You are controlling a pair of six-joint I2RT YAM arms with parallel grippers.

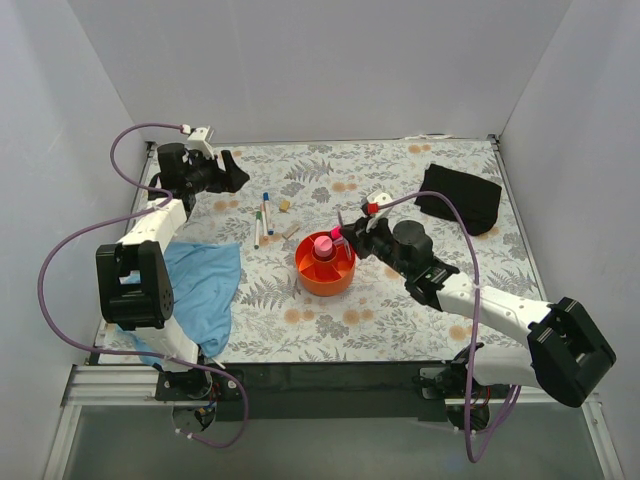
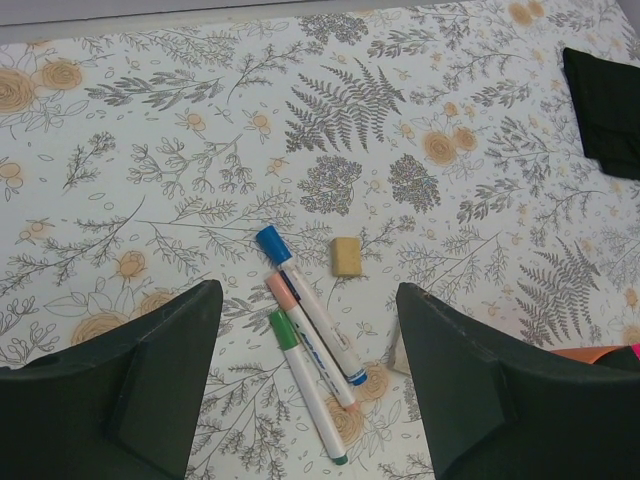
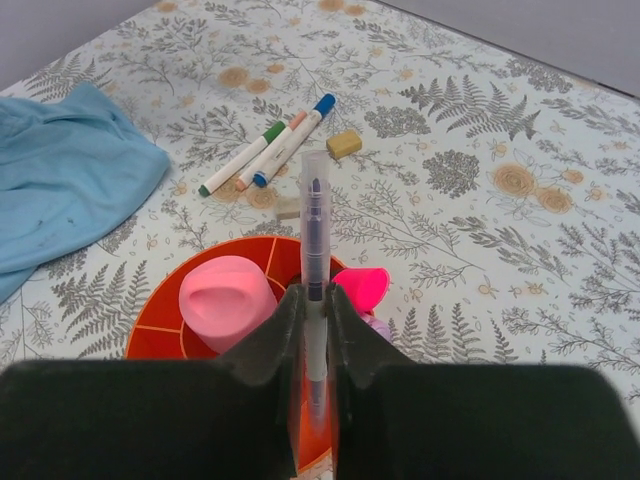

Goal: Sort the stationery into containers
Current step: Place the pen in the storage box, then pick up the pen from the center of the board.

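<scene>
Right wrist: right gripper clamps 1 pen, seemingly, over orange organizer.

My right gripper pinches a clear-capped pen, upright, over the orange organizer. A pink cap-like piece stands in the organizer's central cup, and a brighter pink piece sits just right of my fingers. Beyond the organizer, three pens lie side by side on the floral surface, a tan block just beside them and a paler block nearer the rim. A blue cloth lies bunched toward the surface's left edge.
</scene>
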